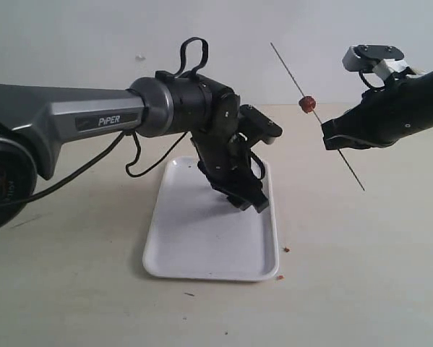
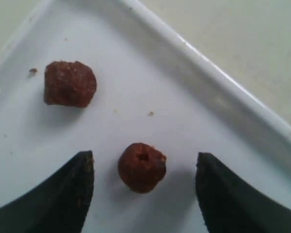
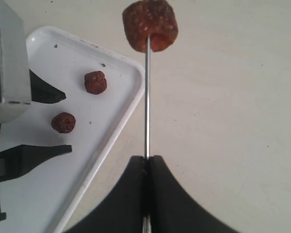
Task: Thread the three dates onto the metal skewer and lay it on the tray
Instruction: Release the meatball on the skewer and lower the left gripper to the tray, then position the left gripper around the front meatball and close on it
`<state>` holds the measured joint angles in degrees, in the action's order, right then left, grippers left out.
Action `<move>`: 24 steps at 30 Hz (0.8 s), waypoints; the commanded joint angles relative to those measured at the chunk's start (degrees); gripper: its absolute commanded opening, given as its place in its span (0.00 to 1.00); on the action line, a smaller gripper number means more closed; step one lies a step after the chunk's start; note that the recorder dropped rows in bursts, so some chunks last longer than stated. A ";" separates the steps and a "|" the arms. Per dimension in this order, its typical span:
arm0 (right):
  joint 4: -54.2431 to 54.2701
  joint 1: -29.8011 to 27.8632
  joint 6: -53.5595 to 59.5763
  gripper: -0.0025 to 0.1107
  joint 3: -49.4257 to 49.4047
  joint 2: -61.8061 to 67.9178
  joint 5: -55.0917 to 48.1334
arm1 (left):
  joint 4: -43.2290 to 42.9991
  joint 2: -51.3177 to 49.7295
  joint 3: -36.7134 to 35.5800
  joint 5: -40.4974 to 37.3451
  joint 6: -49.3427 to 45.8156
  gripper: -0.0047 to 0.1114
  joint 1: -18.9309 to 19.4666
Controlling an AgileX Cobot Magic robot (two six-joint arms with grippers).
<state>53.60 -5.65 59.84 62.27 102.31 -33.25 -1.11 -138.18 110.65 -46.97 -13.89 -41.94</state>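
My right gripper [image 3: 146, 160] is shut on the thin metal skewer [image 3: 146, 97], holding it slanted in the air right of the tray [image 1: 202, 246]. One date [image 1: 307, 104] is threaded on the skewer [image 1: 288, 72]; it shows in the right wrist view as date [image 3: 150, 25]. Two loose dates lie on the white tray [image 2: 223, 92]. My left gripper [image 2: 143, 167] is open low over the tray, with one date [image 2: 142, 166] between its fingers, untouched. The other date [image 2: 69, 83] lies just beyond.
The tray rests on a pale tabletop [image 1: 361, 275]. Tiny reddish crumbs [image 1: 287, 249] lie on the table by the tray's near right corner. The left arm [image 1: 93, 116] reaches across from the left, hiding the tray's far end.
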 commanded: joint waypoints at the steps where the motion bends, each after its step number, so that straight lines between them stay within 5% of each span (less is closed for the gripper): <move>1: 0.37 -0.36 0.43 0.02 -0.15 -0.29 -0.26 | -0.34 -0.26 -0.08 0.65 0.69 0.56 -0.02; 24: 0.37 -0.36 0.43 0.02 -0.15 -0.29 -0.03 | -0.23 -0.26 -0.08 0.92 0.69 0.56 -0.02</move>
<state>53.60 -5.65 59.84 62.27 102.31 -33.25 -1.11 -138.49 110.65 -45.76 -13.54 -41.94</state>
